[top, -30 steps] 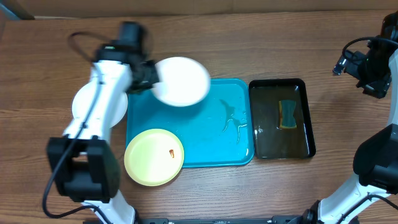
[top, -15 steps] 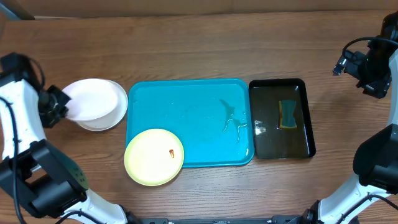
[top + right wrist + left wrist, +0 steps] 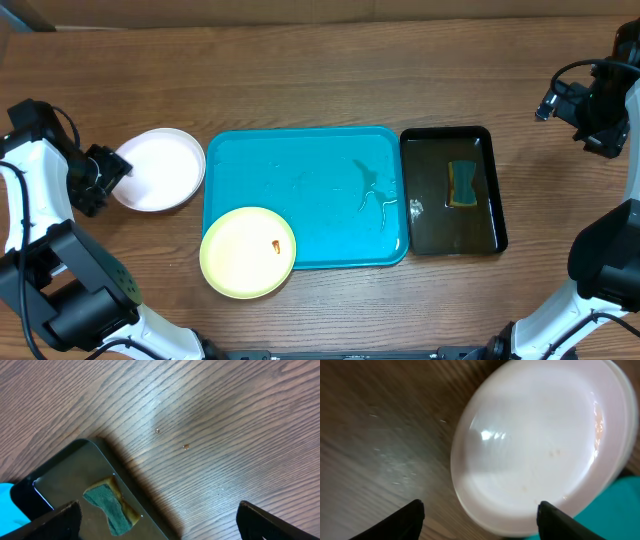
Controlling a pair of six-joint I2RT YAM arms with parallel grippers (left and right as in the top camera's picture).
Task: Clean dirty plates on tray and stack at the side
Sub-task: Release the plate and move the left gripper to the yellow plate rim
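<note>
We cannot see one corner of the tray point(image 3: 320, 180): the yellow-green plate point(image 3: 248, 252) covers it. The right wrist view's edge cuts the black tray point(image 3: 60, 480).

Plates around turquoise rectangular plastic tray point(image 3: 320, 170)
White round plates point(image 3: 158, 168) are sitting stacked beside its left edge; a smeared yellow-green plate point(image 3: 248, 252) is overhanging its front-left corner.

The table point(image 3: 400, 60) is of brown wood with a clear grain. Directly on it lie the turquoise tray point(image 3: 310, 160) in the middle, a black tray point(image 3: 446, 132) just beside its right edge, and stacked white plates point(image 3: 160, 168) just beside its left edge.
</note>
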